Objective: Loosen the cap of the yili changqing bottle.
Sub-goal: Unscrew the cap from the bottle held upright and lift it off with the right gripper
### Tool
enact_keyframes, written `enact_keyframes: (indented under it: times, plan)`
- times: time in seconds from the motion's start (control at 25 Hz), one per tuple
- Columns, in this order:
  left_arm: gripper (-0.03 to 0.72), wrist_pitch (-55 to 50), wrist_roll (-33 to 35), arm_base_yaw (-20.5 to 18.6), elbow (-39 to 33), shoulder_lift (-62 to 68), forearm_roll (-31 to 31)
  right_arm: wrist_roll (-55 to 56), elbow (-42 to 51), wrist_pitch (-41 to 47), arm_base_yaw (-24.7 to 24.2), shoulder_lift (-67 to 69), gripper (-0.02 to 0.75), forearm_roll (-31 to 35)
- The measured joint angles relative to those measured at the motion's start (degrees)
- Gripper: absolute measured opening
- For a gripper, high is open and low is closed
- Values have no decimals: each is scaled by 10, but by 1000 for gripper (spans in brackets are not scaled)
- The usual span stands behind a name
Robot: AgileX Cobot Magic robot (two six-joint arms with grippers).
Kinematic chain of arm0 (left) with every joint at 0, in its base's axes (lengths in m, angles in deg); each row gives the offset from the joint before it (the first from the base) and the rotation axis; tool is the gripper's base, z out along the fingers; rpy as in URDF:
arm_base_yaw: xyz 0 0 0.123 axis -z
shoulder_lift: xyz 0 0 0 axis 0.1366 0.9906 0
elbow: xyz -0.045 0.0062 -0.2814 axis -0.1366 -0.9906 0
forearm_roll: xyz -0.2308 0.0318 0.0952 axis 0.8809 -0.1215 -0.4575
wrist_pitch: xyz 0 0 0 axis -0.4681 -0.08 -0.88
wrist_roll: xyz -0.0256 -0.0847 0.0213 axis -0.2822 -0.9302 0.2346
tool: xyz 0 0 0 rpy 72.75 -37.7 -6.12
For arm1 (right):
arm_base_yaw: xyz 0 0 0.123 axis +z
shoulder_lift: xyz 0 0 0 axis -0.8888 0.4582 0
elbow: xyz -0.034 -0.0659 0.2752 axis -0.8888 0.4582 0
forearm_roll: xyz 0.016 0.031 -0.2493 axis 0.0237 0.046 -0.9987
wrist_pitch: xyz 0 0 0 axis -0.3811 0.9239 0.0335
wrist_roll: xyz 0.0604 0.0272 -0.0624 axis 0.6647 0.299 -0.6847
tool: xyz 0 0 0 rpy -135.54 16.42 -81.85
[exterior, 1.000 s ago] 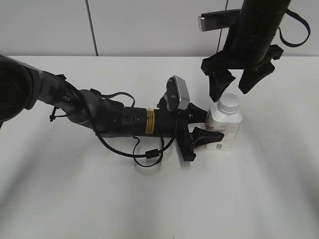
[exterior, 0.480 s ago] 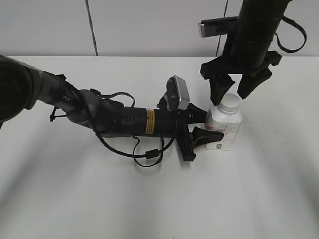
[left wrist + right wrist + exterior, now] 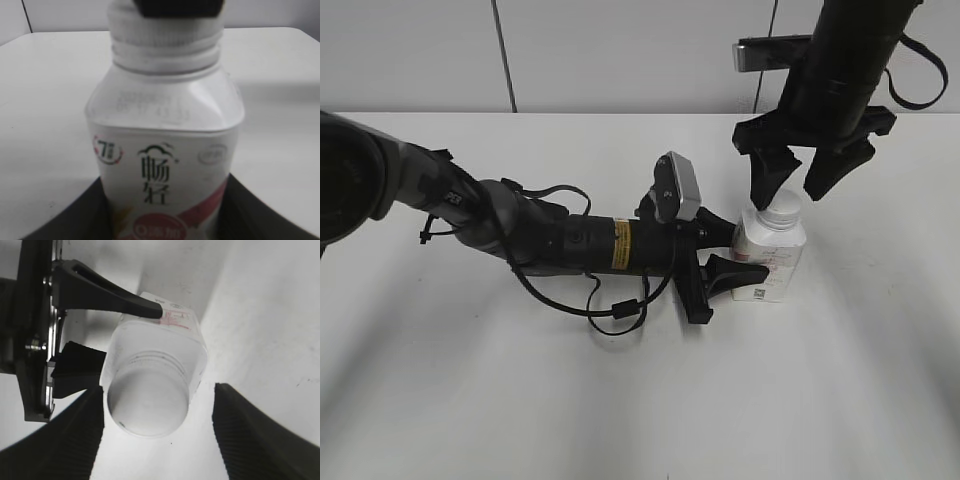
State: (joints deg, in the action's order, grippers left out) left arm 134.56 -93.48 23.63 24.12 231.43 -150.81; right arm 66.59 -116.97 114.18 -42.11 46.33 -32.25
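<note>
The yili changqing bottle [image 3: 772, 262] stands upright on the white table, white with pink-red markings and dark print [image 3: 165, 150]. Its white cap [image 3: 783, 207] sits on the neck [image 3: 165, 40]. My left gripper [image 3: 732, 250] reaches in from the left and is shut on the bottle's body, with a finger on each side [image 3: 162, 222]. My right gripper [image 3: 790, 190] hangs open just above the cap. In the right wrist view its fingers [image 3: 157, 440] flank the cap [image 3: 148, 405]; the left finger is close beside it and the right finger stands apart. The bottle's shoulders [image 3: 165, 340] show below.
The left arm [image 3: 570, 240] lies low across the table from the left, with a loose black cable loop [image 3: 620, 310] under it. The white table [image 3: 820, 400] ends at a grey wall [image 3: 620, 50] behind. The right arm [image 3: 845, 60] stands vertical over the bottle.
My right gripper has come down and shifted slightly right, so its fingertips are now level with the cap. The left gripper and bottle have not moved.
</note>
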Motion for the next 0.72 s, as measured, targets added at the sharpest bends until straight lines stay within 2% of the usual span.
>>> enact_keyframes:
  times: [0.16,0.56,0.72]
  plan:
    - [349,0,0,0,0,0,0,-1,12,0,0,0,513,1]
    - [349,0,0,0,0,0,0,-10,14,0,0,0,395,7]
    - [349,0,0,0,0,0,0,-63,14,0,0,0,395,4]
